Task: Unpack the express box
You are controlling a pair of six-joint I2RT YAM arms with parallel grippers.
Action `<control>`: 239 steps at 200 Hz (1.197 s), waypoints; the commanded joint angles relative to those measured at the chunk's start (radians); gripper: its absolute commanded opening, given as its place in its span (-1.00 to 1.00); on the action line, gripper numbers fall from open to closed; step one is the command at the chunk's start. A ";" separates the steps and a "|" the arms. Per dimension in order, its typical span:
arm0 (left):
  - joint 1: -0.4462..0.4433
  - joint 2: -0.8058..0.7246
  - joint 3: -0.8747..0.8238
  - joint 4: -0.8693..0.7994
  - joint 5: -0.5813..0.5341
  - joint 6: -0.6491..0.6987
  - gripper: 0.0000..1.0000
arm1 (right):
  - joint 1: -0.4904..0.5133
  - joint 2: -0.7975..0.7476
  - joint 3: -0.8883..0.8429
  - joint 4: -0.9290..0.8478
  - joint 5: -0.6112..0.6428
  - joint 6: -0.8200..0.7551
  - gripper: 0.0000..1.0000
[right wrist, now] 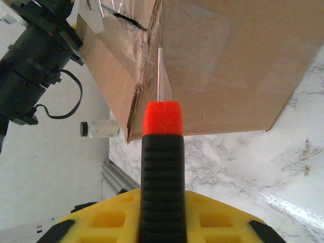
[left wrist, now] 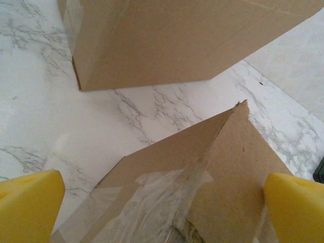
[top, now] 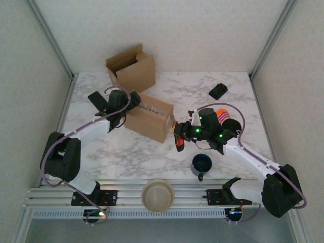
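We see the box (top: 150, 120) lying between both hands, its long axis running from one to the other | left gripper (left wrist: 162, 205) spread wide, empty, just above the taped top | right gripper (right wrist: 162, 223) clamped on the knife (right wrist: 162, 162), nearer the seam | blade (right wrist: 163, 81) points straight ahead at the corner tape.

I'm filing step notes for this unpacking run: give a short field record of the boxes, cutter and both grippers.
taped box: mid-table, closed, tape torn at one corner
open box: behind it, flaps up
left gripper: open, over the taped box's top
right gripper: shut on the cutter
cutter: clear blade against the taped box's torn corner seam
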 commanded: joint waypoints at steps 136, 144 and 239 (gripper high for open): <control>-0.003 0.021 -0.030 -0.102 -0.039 0.008 0.99 | 0.008 0.027 0.041 0.019 0.019 0.001 -1.00; -0.003 0.021 -0.030 -0.101 -0.039 0.009 0.99 | 0.009 0.031 0.041 0.022 0.018 0.002 -1.00; -0.002 0.027 -0.032 -0.096 -0.036 0.007 0.99 | 0.039 0.057 0.042 0.048 -0.004 0.013 -1.00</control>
